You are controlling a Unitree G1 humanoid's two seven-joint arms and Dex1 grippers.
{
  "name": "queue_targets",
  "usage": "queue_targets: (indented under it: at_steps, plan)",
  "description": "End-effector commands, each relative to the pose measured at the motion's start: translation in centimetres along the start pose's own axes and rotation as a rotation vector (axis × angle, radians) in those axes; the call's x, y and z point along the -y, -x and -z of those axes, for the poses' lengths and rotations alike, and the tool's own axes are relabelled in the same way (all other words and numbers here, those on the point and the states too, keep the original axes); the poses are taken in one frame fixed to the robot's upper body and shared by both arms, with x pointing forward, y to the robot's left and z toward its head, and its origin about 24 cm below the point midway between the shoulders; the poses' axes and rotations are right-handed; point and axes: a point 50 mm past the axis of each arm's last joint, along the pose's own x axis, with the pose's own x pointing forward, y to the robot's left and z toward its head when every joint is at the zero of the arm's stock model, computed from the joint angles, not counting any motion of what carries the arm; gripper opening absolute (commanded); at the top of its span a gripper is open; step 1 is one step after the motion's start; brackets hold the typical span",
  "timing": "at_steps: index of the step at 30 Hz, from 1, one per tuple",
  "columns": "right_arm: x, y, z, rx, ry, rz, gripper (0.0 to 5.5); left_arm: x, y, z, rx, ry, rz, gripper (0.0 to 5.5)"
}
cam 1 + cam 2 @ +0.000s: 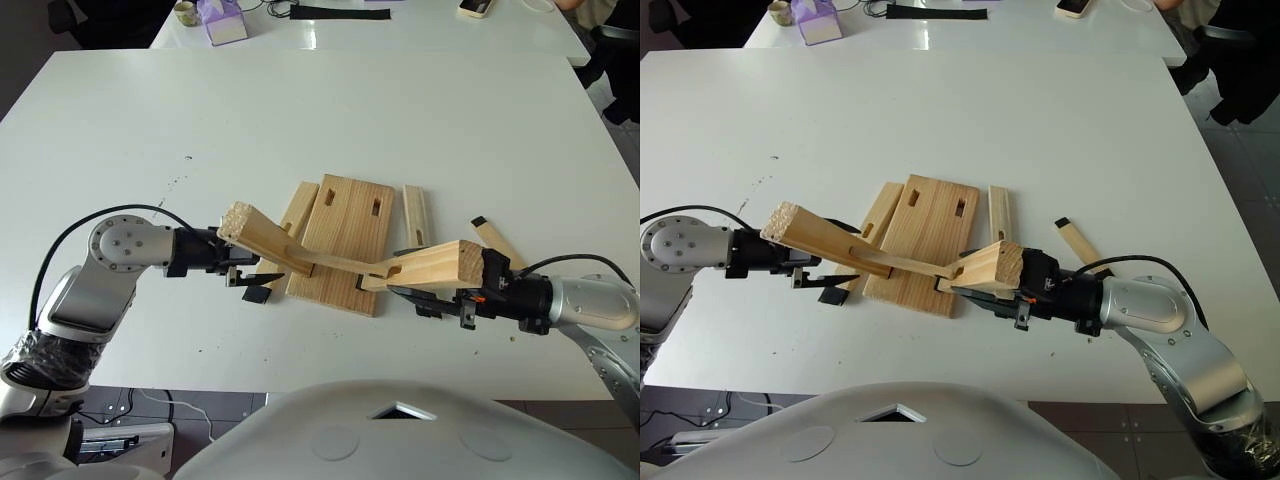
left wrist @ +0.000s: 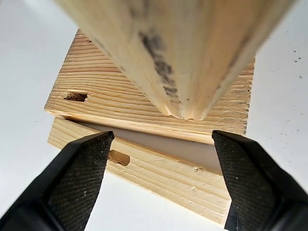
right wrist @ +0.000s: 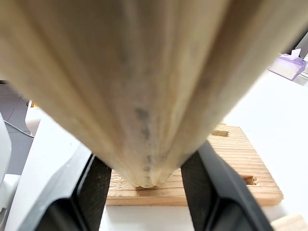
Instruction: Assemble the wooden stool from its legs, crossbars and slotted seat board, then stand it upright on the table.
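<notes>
Stool parts sit centre frame on white table (image 1: 400,120). Seat board (image 1: 350,225) lies flat, 2 slots visible in its top. On its near end stands a partly joined piece: left leg (image 1: 262,238) and right leg (image 1: 440,262) linked by thin crossbar (image 1: 345,264), which enters a notch in each leg. The joined piece runs left to right, outer ends raised, inner ends down on the board.

Right gripper (image 1: 415,272), lower right, clamps the right leg; in the right wrist view both fingers (image 3: 96,183) press against the leg's sides.

Left gripper (image 1: 262,286), lower left, sits under the left leg. Its fingers (image 2: 82,178) are spread wide, tips clear of the wood, with the leg passing over the gap. Cannot tell whether the leg rests on the gripper body.

Loose slotted leg (image 1: 298,210) lies touching the board's left edge. Short wooden bar (image 1: 415,210) lies just right of the board. Black-tipped stick (image 1: 497,240) lies further right, near the right arm.

Tissue box (image 1: 222,20) and cup (image 1: 185,12) stand on another table, upper left.
</notes>
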Motion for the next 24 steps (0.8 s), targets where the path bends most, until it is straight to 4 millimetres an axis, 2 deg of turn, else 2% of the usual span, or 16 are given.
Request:
queue_targets:
  at_steps: [1,9,19,24]
  plan:
    - [-0.4,0.1,2.5,-0.157,-0.055,-0.026,2.0,-0.3,-0.4,-0.4,0.019,0.003,-0.012,3.8]
    - [0.1,-0.7,3.0,-0.199,-0.021,-0.041,2.0,-0.3,-0.6,0.1,0.015,0.042,-0.02,3.8]
    - [1.4,-1.4,1.9,-0.134,-0.18,-0.084,2.0,-0.2,-1.1,-0.3,0.028,0.032,-0.025,3.8]
    - [1.8,-1.4,2.5,-0.204,-0.191,-0.127,2.0,-0.1,-1.3,-0.6,0.038,0.028,-0.029,3.8]
